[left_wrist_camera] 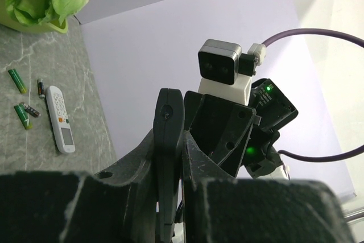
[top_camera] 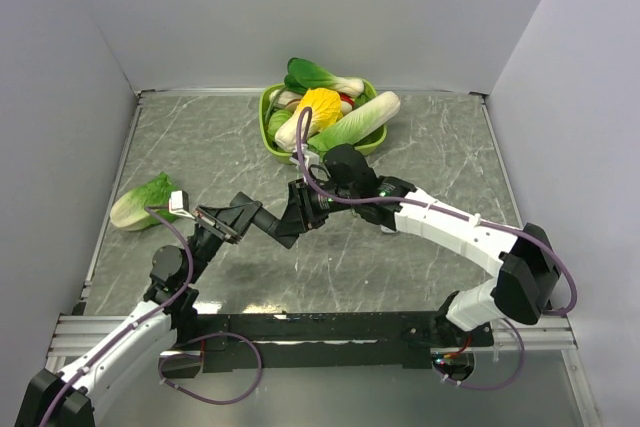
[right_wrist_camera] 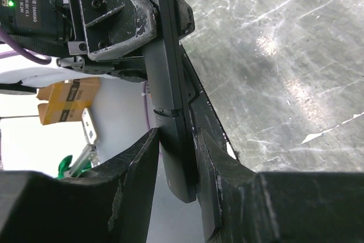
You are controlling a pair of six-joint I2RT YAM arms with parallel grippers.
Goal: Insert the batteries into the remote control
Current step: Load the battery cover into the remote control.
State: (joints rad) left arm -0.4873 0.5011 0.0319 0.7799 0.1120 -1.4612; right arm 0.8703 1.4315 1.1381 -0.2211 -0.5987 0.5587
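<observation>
Right hand [right_wrist_camera: 176, 140], clamped on black cylinder [right_wrist_camera: 168, 66] opposite left hand [left_wrist_camera: 169, 163], likewise clamped: advise steady, untwisted hold; batteries [left_wrist_camera: 17, 81] lie on counter [left_wrist_camera: 23, 152].

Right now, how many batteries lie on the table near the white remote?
4. A green battery lies alone at the left; a dark one sits beside the white remote's top; a green one and a dark one lie together. Others may be hidden.
</observation>
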